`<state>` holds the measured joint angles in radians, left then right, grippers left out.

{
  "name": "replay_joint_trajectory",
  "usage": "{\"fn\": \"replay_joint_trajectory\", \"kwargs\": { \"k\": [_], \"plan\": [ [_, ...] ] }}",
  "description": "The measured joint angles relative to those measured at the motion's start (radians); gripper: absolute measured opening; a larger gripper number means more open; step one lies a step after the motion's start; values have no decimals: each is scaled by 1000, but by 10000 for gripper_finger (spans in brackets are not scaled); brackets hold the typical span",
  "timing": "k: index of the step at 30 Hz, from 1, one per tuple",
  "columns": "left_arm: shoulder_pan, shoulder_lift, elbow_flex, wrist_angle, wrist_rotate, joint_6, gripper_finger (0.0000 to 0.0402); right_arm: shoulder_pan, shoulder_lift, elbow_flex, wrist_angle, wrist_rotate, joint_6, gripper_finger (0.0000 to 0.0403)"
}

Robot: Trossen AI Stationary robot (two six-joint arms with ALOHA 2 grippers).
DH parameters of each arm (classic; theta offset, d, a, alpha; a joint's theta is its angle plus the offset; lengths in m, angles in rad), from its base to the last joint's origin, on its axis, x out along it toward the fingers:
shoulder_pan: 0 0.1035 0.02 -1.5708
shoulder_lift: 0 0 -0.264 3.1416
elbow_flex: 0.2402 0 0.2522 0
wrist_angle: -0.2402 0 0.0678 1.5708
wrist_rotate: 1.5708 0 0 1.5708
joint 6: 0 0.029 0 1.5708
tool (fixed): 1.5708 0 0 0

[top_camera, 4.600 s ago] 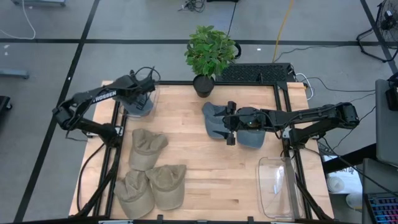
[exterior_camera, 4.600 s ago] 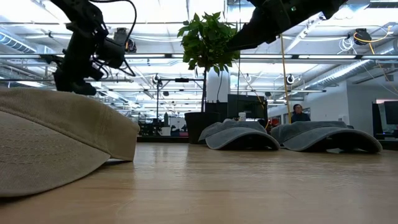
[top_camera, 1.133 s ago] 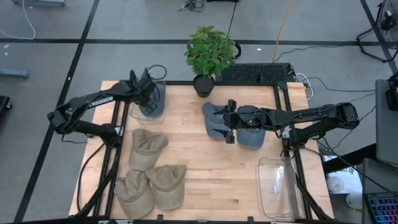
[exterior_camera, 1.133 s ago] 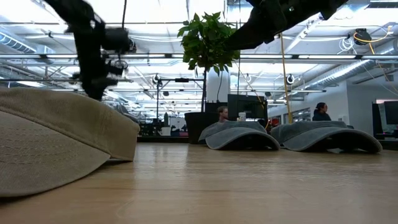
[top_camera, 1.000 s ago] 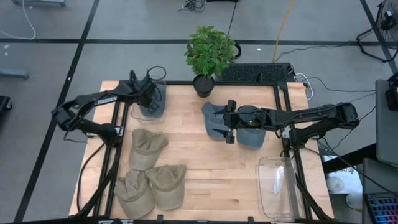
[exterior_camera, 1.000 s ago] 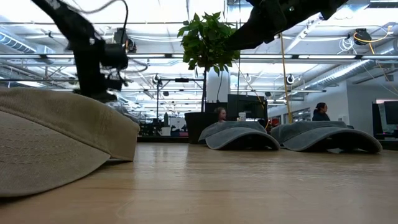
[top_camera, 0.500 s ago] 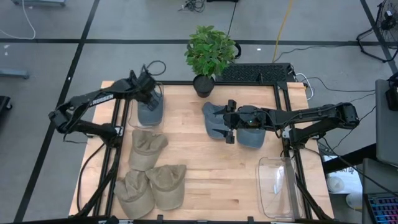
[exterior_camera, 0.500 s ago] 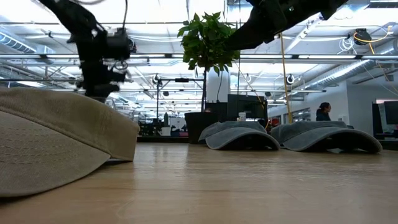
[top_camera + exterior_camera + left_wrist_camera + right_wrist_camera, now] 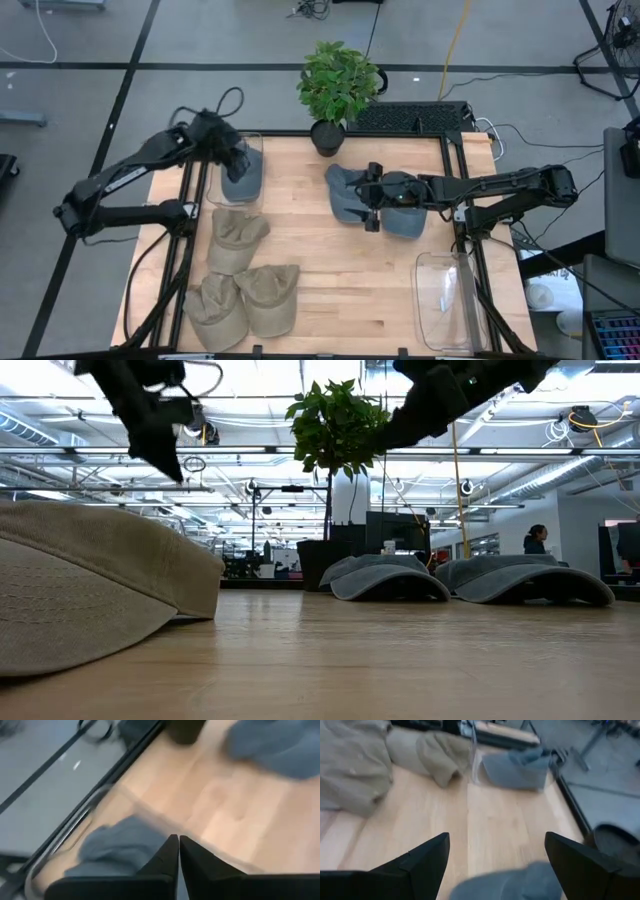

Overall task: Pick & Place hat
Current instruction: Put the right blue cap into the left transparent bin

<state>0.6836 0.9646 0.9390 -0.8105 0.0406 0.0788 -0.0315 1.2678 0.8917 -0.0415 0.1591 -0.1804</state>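
A grey hat [image 9: 242, 180] lies in the clear bin [image 9: 214, 186] at the table's far left; the left wrist view shows this hat [image 9: 120, 851] below my fingers. My left gripper [image 9: 237, 152] hangs above the bin, shut and holding nothing [image 9: 178, 844]. Two more grey hats [image 9: 343, 197] [image 9: 406, 219] rest crown up on the wood right of centre. My right gripper [image 9: 371, 198] hovers over them, wide open [image 9: 496, 838], with one hat's crown [image 9: 520, 880] below its fingers. Three tan hats [image 9: 237, 238] [image 9: 214, 310] [image 9: 270, 298] sit at the near left.
A potted plant [image 9: 338, 85] stands at the far edge, behind the grey hats. A second clear bin [image 9: 450, 300] sits at the near right corner. Bare wood [image 9: 340, 290] stretches between the tan hats and that bin. People show in the room beyond the table.
My left gripper has risen well above the far-left bin and tipped more level. The grey hat slid a little toward the near side inside the bin and now lies there apart from the gripper.
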Motion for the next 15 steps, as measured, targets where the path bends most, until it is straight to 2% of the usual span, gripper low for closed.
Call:
{"fn": "replay_joint_trajectory", "kwargs": {
  "k": [3,6,13,15],
  "plan": [
    [-38,-78,0,40,63,-9,32,-1,0,0,-80,44,38,313],
    [-78,-150,0,107,131,-36,62,0,-3,1,-176,103,92,313],
    [-139,-278,1,132,150,-8,194,-1,-25,121,-762,132,367,313],
    [-144,-304,1,131,150,0,231,-1,-28,138,-876,133,435,313]
  ]
}}
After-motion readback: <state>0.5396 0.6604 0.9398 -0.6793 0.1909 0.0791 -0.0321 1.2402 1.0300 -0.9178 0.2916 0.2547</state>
